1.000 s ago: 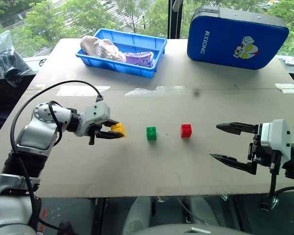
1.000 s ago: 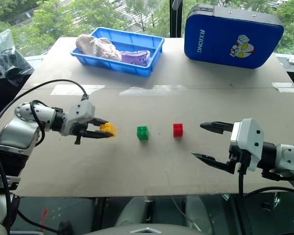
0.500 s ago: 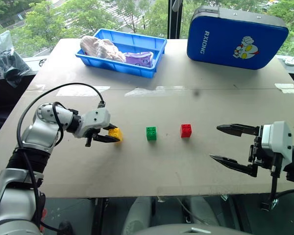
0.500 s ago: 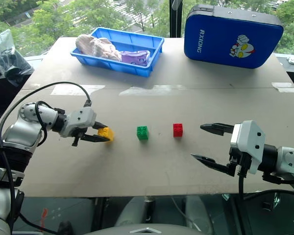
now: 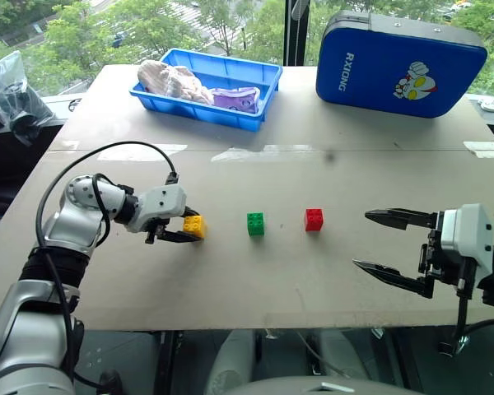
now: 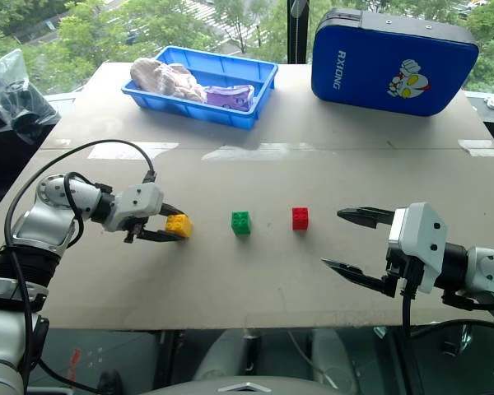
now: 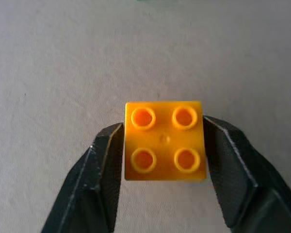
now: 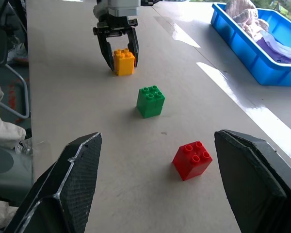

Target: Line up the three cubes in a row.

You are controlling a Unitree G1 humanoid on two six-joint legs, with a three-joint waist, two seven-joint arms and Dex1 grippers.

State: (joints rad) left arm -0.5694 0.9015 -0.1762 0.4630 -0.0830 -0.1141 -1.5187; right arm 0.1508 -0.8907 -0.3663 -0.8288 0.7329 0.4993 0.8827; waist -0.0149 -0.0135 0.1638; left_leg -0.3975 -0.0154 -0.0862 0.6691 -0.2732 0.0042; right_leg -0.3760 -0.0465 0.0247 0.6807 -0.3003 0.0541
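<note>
Now resting on the table [image 5: 255, 284] between the fingers of the left gripper [image 5: 187, 230]: the yellow-orange cube [image 5: 194, 225], lowered from the raised carry of a second ago and sitting studs-up. Flanking its two sides closely, fingers [image 7: 104, 160] at or just off the faces, so cannot tell whether pinching or already letting go; probably easing off. Just past that gripper's tips, toward the middle: the green cube [image 5: 254, 223], and beyond it the red cube [image 5: 314, 219], evenly spaced and on roughly one line with the yellow-orange one. Meaning the row looking essentially formed, needing only a clean withdrawal without nudging the cube. Hanging well apart beyond the red cube, above the table's right part: the right gripper [image 5: 391, 244], spread wide and holding nothing
</note>
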